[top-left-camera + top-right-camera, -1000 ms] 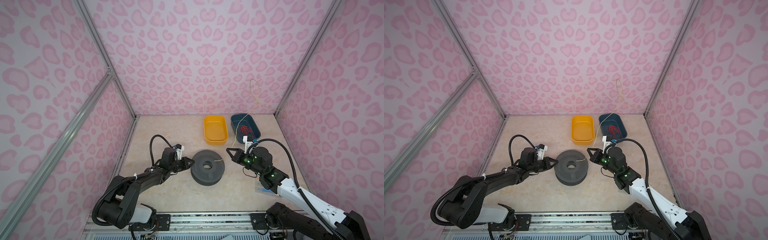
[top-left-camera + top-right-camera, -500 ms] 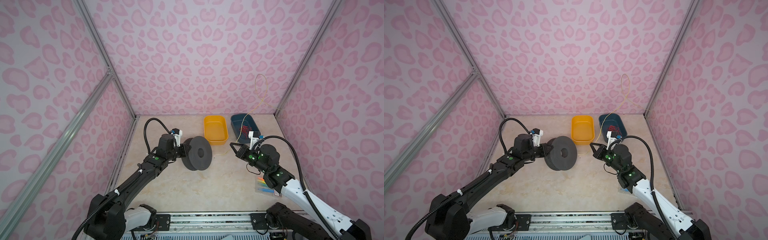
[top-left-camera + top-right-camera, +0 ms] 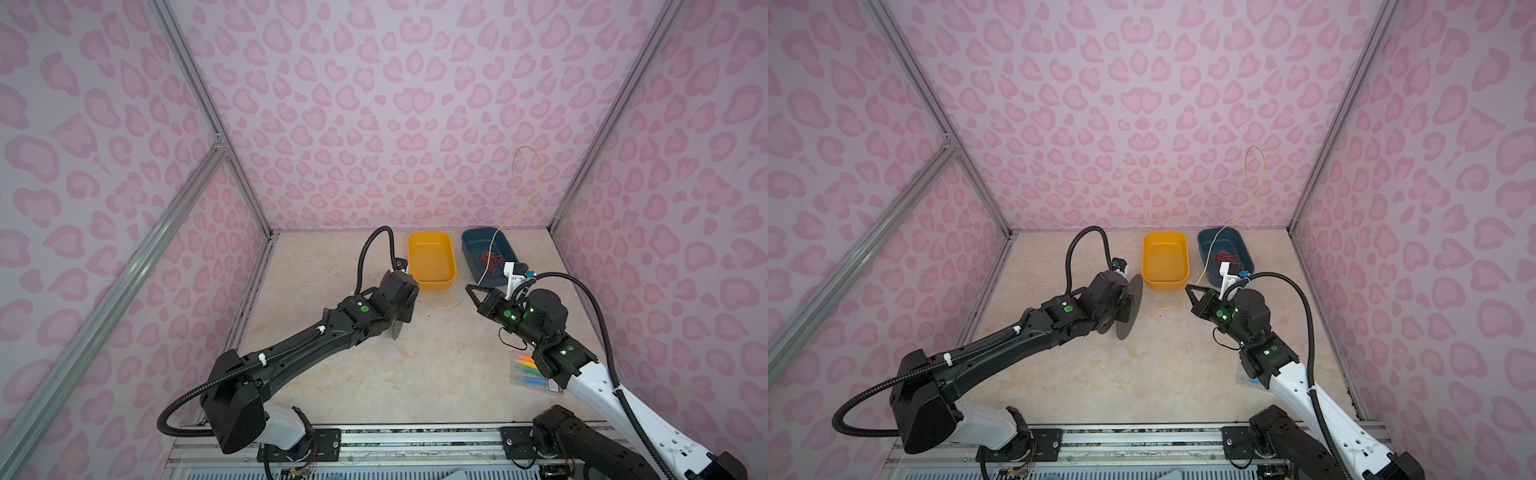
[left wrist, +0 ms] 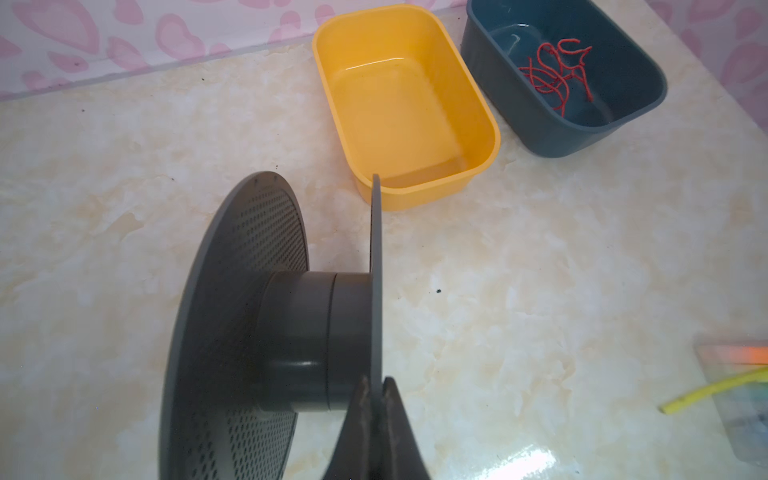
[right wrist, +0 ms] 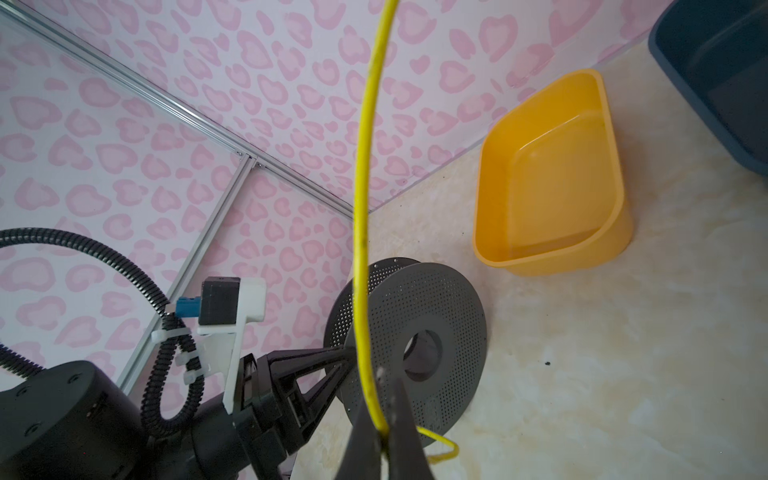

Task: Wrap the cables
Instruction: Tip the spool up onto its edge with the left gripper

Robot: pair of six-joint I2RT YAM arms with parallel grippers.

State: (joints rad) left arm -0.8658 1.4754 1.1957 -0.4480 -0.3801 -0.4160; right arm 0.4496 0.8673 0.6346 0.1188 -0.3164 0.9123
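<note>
The yellow wire is a single springy strand a few millimetres thick. It climbs from the right end effector, crosses above the blue bin and curls into a tall open loop against the back wall near the right rear corner. A short free end droops past the fingers above the tabletop. In the right wrist view the fingers are pressed together on the wire.

The left end effector pinches the rim of one flange of the dark grey spool, which stands on edge just beside the orange bin.

A second ago the spool lay flat between the arms with the wire tip at its hub. Now it is turned upright and sits farther back, and the right end effector has drawn away toward the blue bin.

Count: one yellow wire, one spool, two bins, one tangle of red wires in the blue bin, one clear packet of coloured pieces, two arms.
</note>
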